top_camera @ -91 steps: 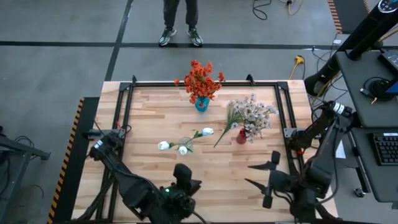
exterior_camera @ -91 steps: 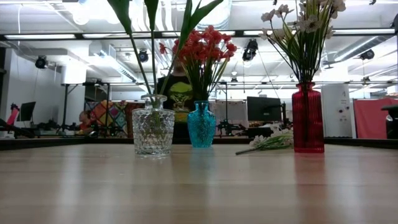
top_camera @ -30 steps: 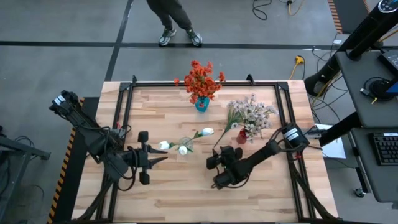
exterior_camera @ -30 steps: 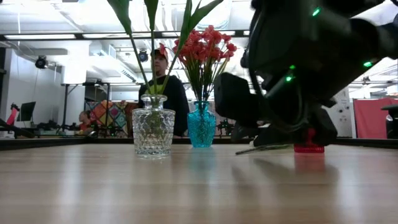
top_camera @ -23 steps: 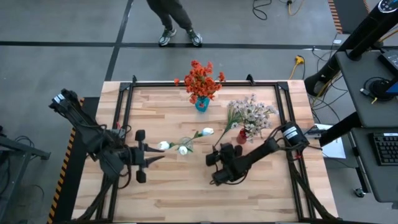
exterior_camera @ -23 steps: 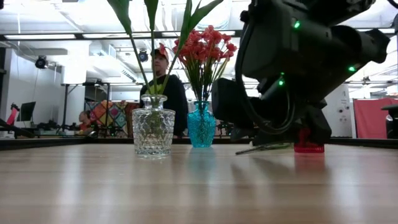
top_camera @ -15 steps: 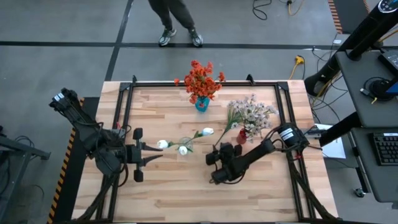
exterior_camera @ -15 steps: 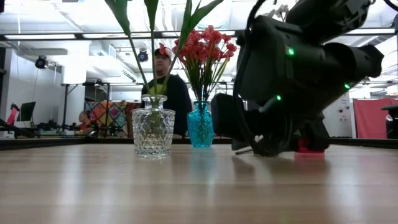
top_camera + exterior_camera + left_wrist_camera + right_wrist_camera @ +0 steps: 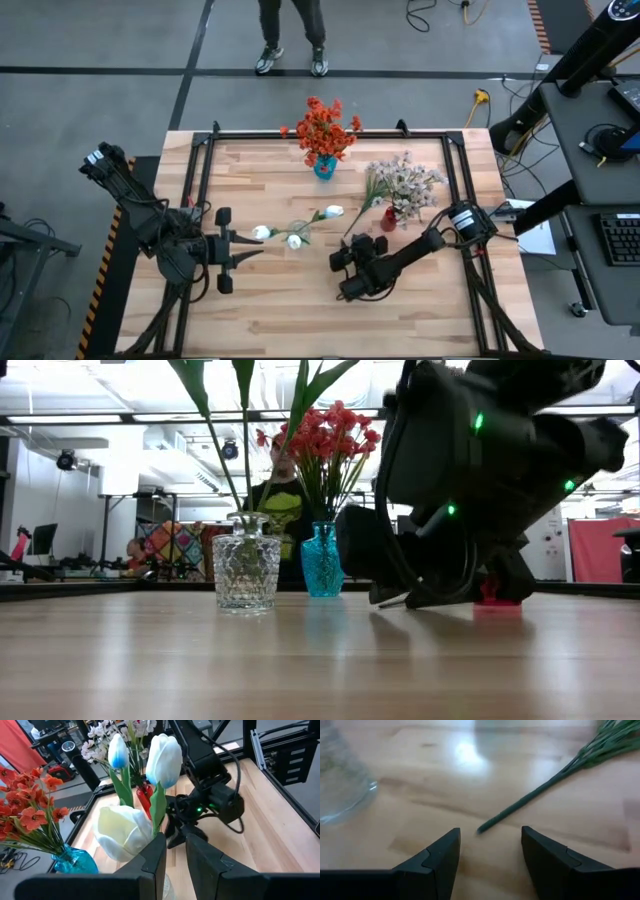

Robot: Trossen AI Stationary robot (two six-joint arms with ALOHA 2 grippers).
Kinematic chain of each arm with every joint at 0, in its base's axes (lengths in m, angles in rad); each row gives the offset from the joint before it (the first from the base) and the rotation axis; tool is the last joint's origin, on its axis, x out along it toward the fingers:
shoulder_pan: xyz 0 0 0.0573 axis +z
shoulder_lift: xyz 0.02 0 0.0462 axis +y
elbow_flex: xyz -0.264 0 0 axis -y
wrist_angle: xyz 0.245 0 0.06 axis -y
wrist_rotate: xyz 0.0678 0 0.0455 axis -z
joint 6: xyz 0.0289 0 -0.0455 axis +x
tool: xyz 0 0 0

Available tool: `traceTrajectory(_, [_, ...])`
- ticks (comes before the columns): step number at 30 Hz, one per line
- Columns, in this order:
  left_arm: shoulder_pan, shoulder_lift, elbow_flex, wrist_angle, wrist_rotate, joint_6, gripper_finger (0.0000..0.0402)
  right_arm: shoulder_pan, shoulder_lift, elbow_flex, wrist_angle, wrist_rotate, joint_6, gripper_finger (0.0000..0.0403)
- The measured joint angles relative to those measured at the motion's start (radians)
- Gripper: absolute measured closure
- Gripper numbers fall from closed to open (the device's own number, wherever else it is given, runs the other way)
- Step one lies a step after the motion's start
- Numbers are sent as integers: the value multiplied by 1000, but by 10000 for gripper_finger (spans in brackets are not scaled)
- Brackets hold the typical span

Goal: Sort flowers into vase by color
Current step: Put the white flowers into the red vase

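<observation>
White tulips stand with their stems in a clear glass vase. Orange-red flowers fill a blue vase, and pale pink-white flowers stand in a red vase. One loose pale spray lies flat on the table, its stem end between the open fingers of my right gripper, untouched. My left gripper hovers just left of the tulip heads, with a narrow gap and nothing in it.
A black frame borders the wooden table. Bare wood lies toward the near edge. A person stands beyond the far edge. My right arm hides most of the red vase in the low view.
My right gripper has turned a lot and settled lower over the loose spray's stem end, its fingers as wide apart as before. The person behind the table has shifted about. The flowers and vases have stayed put.
</observation>
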Motion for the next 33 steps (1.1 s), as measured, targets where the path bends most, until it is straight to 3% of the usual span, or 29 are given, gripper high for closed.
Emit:
traceTrajectory(10, [0, 0, 0, 4, 0, 0, 343, 41, -7, 93, -2, -86, -72, 202])
traceTrajectory(18, [0, 0, 1, 5, 0, -22, 343, 34, -8, 127, -153, 86, 24, 202])
traceTrajectory(23, [-2, 0, 1, -16, 0, -54, 343, -4, -9, 127, -286, 50, 153, 202])
traceTrajectory(33, [-2, 0, 1, -74, 0, -87, 343, -42, 8, 119, -300, 100, 150, 202])
